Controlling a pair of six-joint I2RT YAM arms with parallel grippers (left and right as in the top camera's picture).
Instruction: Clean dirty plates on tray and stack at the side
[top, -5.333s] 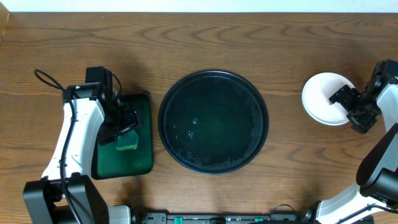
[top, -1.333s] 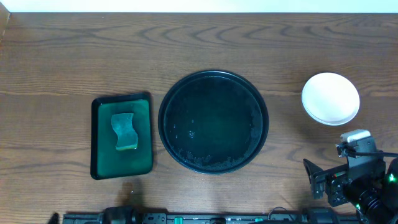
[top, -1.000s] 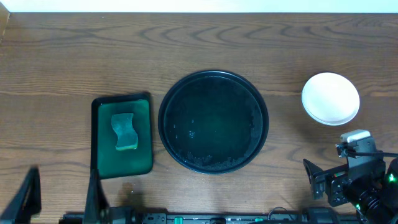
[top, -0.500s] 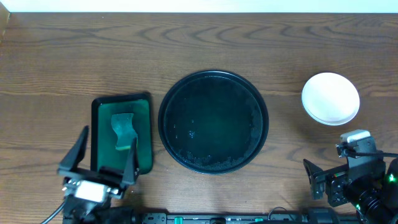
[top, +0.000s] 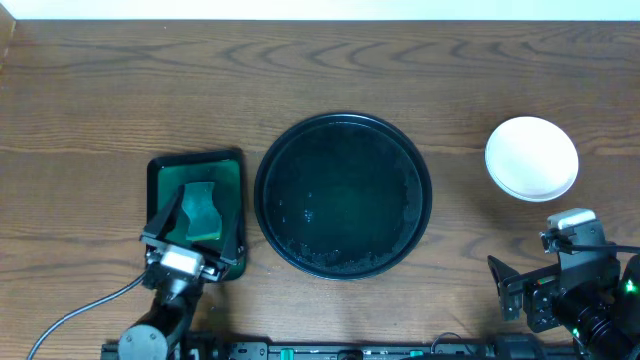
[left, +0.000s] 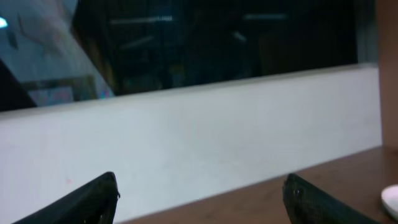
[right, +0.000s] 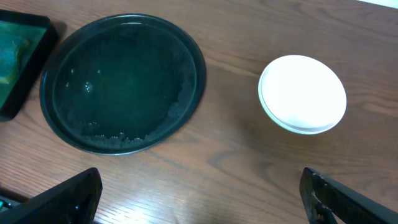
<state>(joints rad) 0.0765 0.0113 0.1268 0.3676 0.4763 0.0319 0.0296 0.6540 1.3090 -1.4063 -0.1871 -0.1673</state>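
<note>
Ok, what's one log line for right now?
round black tray: no plates | white round plates: stacked right of tray | left end effector: open, empty | right end effector: open, empty

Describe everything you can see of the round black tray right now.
The tray is large, round, glossy black, with a raised rim. It lies flat on the table, nothing standing on it; specks or droplets line its near inner edge, and its floor shows a greenish sheen. Only the table touches it: the green tray sits apart on one side, the plates on the other.
</note>
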